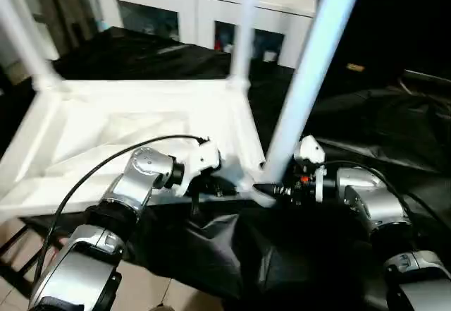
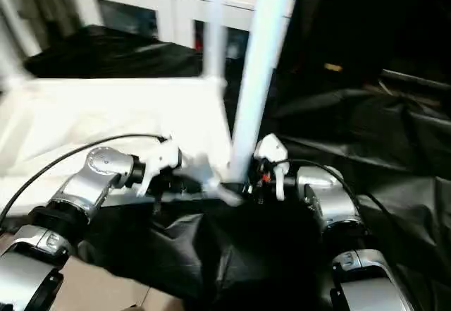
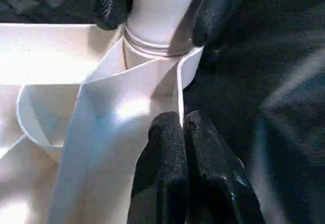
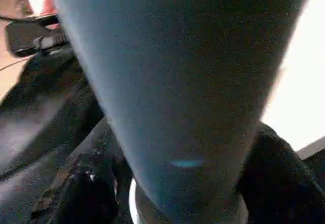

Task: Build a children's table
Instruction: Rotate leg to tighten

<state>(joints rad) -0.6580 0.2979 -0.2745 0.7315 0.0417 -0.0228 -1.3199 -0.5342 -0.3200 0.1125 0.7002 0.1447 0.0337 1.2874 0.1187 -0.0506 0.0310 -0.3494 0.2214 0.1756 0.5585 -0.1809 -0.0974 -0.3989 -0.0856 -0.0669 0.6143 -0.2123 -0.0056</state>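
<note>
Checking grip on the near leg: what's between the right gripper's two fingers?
In the right wrist view, the base of the near leg fills the gap between the right gripper's black fingers, just above its collar.

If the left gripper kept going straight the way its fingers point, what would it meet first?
Likely the corner socket of the tabletop, where the nearest leg is seated; the left gripper, shut, already sits at the tabletop's rim, though depth is unclear.

Black cloth (image 1: pixel 366 127) lying rumpled across work surface, sagging in folds over near edge (image 1: pixel 211 254). White cabinet (image 1: pixel 204 8) with glass doors standing at back, small items showing dimly behind panes. Pale floor (image 1: pixel 151 290) showing at lower left under dark frame bars (image 1: pixel 17 247).
</note>
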